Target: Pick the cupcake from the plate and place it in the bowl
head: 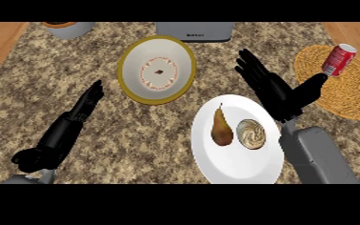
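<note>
right robot hand (271, 88): fingers straight, holding nothing, just above the plate's (239, 164) upper right rim
left robot hand (70, 121): fingers straight, empty, well left of plate
cupcake (251, 134): on plate, beside pear (221, 127)
bowl (157, 69): upper left of plate

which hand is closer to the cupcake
Right. The right hand hovers open just above and right of the cupcake on the plate; the left hand rests far off to its left.
</note>
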Tool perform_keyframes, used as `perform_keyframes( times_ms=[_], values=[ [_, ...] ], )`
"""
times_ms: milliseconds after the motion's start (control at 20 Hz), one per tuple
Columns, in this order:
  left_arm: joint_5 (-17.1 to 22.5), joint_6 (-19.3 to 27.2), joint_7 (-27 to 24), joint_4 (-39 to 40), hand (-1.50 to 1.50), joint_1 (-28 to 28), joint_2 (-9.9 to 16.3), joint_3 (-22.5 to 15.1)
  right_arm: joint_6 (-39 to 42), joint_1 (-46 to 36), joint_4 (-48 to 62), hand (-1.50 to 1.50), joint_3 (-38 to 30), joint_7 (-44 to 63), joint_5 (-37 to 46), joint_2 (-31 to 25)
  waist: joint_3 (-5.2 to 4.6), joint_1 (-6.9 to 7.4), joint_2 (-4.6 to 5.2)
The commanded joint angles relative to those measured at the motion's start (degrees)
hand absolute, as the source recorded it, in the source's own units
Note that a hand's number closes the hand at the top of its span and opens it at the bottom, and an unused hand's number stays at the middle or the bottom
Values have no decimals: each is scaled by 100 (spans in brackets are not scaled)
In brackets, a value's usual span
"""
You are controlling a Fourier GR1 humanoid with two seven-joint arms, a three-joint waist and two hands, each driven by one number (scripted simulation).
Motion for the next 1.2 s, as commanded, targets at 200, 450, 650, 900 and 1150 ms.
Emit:
perform_keyframes(
  times_ms=[200, 450, 650, 900, 1150],
  values=[
    [77, 152, 173, 74, 0, 2, -275, 67, -2398, 684, -779, 150, -749, -456, 1484, -375, 52, -443, -46],
    [132, 184, 594, 47, 0, -316, -656, -212, -4033, 1579, -682, -150, -363, -204, 2807, -51, 67, -305, 24],
    [76, 13, 799, 228, 0, -648, -877, -304, -4338, 2091, -726, -150, 80, -456, 3672, -106, 71, -83, 56],
    [-91, 89, 773, 483, 0, -762, -1051, -384, -3572, 1356, -1029, -150, 610, 1904, 4918, -1126, 51, -32, 59],
    [55, 17, 1010, 195, 0, -844, -886, -224, -1859, 1236, -1402, -150, 1118, 3563, 5161, -1909, 30, 15, 30]
  ],
)
